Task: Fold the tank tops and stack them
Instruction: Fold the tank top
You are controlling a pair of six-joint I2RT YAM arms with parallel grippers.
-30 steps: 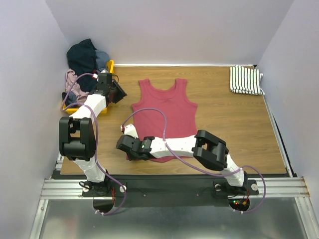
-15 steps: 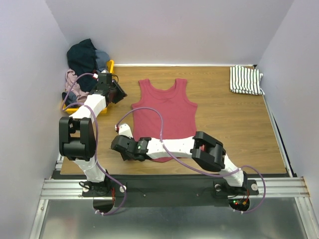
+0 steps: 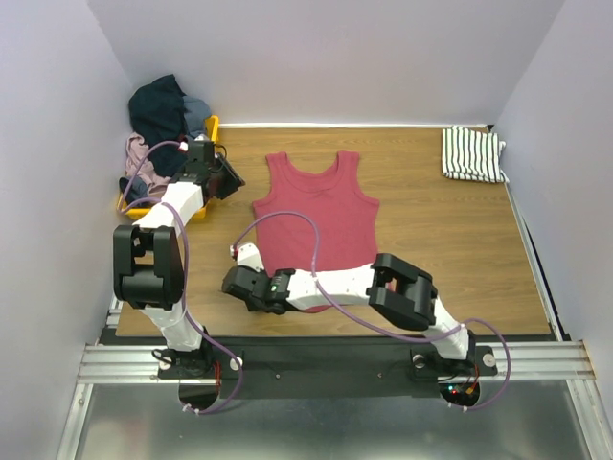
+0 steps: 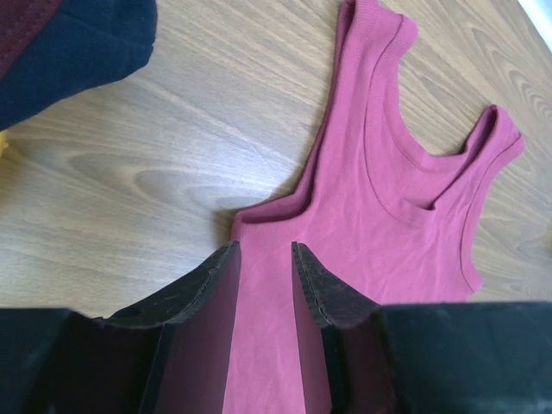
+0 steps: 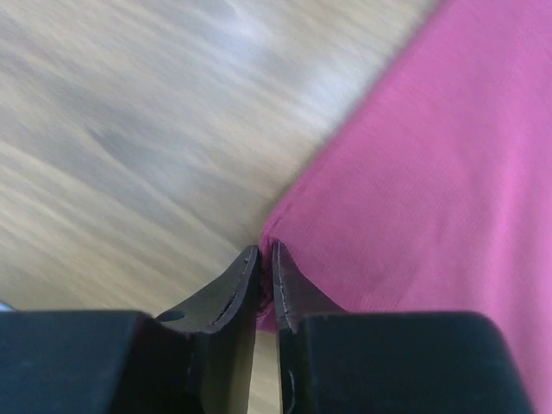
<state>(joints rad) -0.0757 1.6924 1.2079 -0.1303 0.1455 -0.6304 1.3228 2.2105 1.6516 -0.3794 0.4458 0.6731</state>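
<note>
Wooden bench (image 3: pixel 431 249), boxed in by pale lilac walls (image 3: pixel 335 57). Plain dark red tank top (image 3: pixel 321 216) spread flat at centre, straps toward 12 o'clock, hem toward 6. White striped tank top (image 3: pixel 471 153) folded small in the far corner at 2 o'clock, well apart from the red one.

Yellow tray (image 3: pixel 212 125) at 10 o'clock on the bench edge, mostly buried under clothes. Navy garment (image 3: pixel 158 105) heaped on top, grey-blue piece just beside it, pale pink garment (image 3: pixel 139 153) spilling over the near side.

Left pincer (image 4: pixel 265 250) near the tray, between it and the red top's 9 o'clock side. Jaws moderately apart, nothing gripped; armhole and both straps of the red top showing past the tips in the wrist view.

Right pincer (image 5: pixel 266 253) low at the red top's 7 o'clock hem corner. Jaws pinched nearly together on the cloth edge, sliver of red between the tips. Wrist view a bit blurred, bare wood to the left of the tips.
</note>
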